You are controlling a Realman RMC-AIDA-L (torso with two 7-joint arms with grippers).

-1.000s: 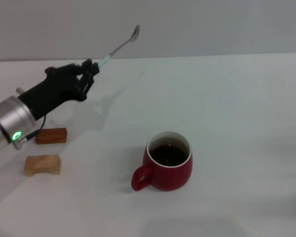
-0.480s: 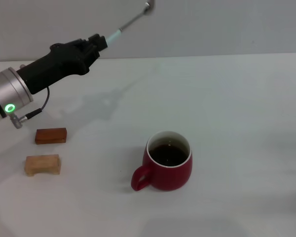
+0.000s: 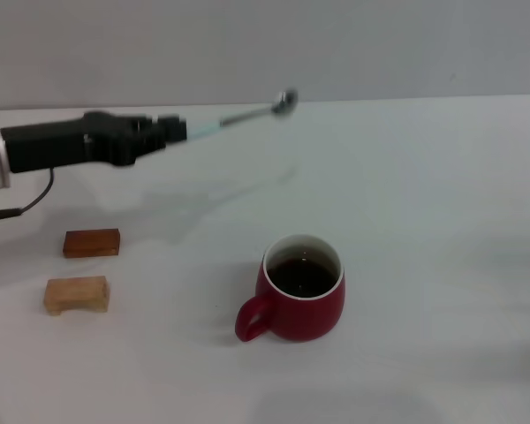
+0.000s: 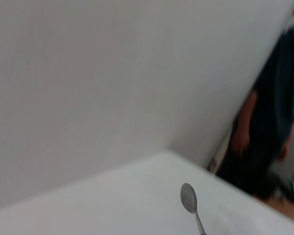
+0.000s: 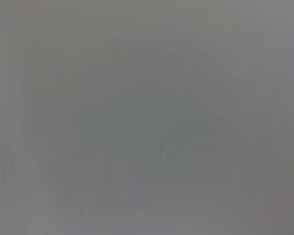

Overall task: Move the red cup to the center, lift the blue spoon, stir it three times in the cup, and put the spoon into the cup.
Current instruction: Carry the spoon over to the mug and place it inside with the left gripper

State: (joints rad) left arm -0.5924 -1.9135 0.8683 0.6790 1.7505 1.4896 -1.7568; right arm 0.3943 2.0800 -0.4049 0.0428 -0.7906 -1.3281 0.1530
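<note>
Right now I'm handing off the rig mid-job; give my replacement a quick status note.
Left end effector: shut on the blue spoon, held in the air, roughly level, bowl pointing mostly to the robot's right, well clear of the cup.
Right end effector: not in view.
Red cup: upright mid-table, dark liquid inside, handle toward the robot's left.
Two small wooden blocks lie at the robot's left.
Done: cup placed, spoon lifted.
Left: bring spoon to cup, stir three times, release it inside.

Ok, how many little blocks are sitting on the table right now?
2, both on the robot's left, apart from the red cup: a reddish-brown block and a pale wooden block just nearer the robot. None seems hidden.
</note>
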